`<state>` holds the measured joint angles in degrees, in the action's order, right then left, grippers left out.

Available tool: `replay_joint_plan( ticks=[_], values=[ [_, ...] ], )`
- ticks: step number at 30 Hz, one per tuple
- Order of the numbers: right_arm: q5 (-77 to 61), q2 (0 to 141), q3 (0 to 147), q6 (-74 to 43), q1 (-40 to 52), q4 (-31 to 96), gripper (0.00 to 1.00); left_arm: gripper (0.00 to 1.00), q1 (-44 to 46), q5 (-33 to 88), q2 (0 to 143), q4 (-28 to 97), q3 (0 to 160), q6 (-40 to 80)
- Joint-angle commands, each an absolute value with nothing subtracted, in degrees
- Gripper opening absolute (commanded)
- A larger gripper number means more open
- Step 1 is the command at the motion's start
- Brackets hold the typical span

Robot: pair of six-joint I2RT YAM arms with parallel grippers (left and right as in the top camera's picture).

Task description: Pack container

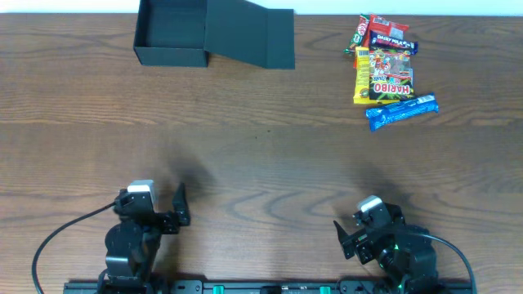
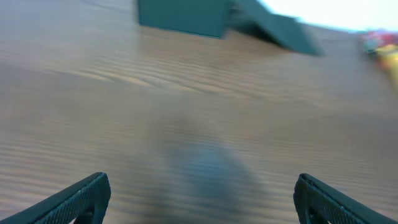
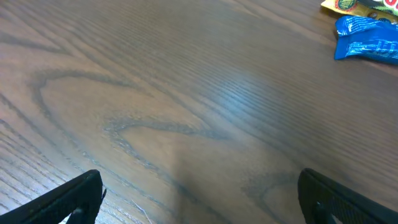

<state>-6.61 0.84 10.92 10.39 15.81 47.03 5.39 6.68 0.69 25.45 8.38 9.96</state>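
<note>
Left claw (image 1: 181,206) open, container (image 1: 172,33) well apart, far table edge

A: Overhead looks straight down on the whole table (image 1: 261,155).
B: Both wrist cameras sit low, facing forward; the left shares the container (image 2: 180,15), the right the blue packet (image 3: 367,38).

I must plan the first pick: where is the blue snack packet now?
In the overhead view, the blue snack packet lies far right on the table, at the near edge of the snack pile.

"HARIBO" — on candy bag (image 1: 391,80)
</note>
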Motion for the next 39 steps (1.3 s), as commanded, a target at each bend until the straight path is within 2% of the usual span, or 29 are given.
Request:
replay_joint_plan(
  ticks=[1,7,13,17,22,30,34,39],
  values=[
    [-6.87,0.32,10.5,9.72,15.29,46.98,0.99,0.96,5.17,19.05,0.27,25.34,7.33,20.88],
    [-6.87,0.32,10.5,9.72,15.29,47.0,0.99,0.95,5.17,19.79,0.27,24.43,7.33,30.76],
    [-6.85,0.32,10.5,9.72,15.29,47.0,0.99,0.95,5.17,23.64,1.3,11.0,7.4,29.63],
    [-6.87,0.32,10.5,9.72,15.29,47.0,0.99,0.95,5.15,21.96,8.88,7.46,10.15,28.32],
    [-6.87,0.32,10.5,9.72,15.29,46.98,0.99,0.95,5.15,15.07,30.15,10.2,24.08,19.4],
    [-6.87,0.32,10.5,9.72,15.29,47.0,0.99,0.95,5.1,5.41,72.25,23.14,61.32,18.44],
    [-6.87,0.32,10.5,9.72,15.29,47.0,0.99,0.95,3.25,4.05,94.5,31.75,84.97,23.64],
    [-6.87,0.32,10.5,9.72,15.29,46.98,0.99,0.96,-0.21,8.97,113.51,39.22,105.86,31.29]
  ],
)
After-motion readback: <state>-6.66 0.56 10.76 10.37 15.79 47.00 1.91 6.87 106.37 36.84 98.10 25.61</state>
